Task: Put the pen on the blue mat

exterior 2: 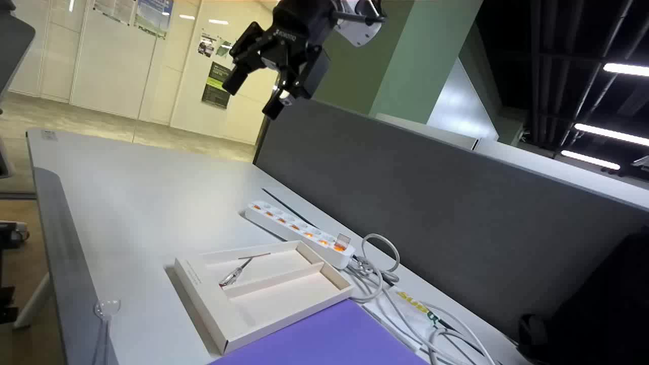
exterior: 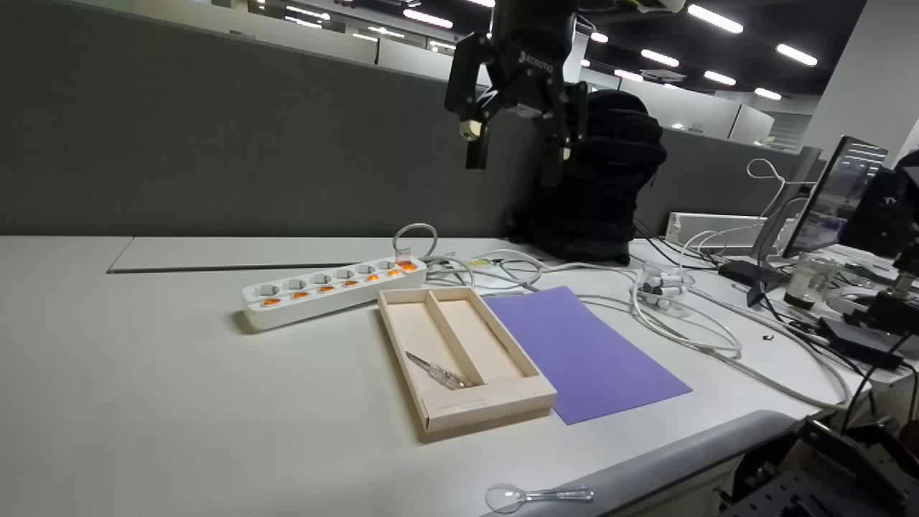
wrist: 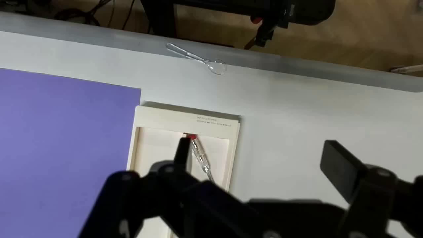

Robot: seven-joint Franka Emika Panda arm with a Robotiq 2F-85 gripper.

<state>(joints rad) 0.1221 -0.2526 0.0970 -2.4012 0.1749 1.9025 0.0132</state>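
Note:
The pen [exterior: 441, 373] is a slender stick with a clear handle and thin greyish shaft. It lies in the pale wooden tray [exterior: 495, 406], in the compartment farther from the mat. The pen also shows in an exterior view [exterior 2: 234, 275], and in the wrist view [wrist: 201, 155] its red handle end is visible while a finger and the gripper body hide part of it. The blue mat [exterior: 589, 359] lies flat beside the tray; it also shows in the wrist view [wrist: 66, 148]. My gripper [exterior: 520, 143] is open and empty, high above the table; its spread fingers show in the wrist view [wrist: 256, 158].
A white power strip [exterior: 330, 293] stands behind the tray with looped cables [exterior: 689, 337] to its right. A clear spoon [exterior: 538, 497] lies at the table's front edge. A black backpack [exterior: 610, 172] leans against the grey partition [exterior: 251, 136]. A monitor [exterior: 836, 194] stands at the right.

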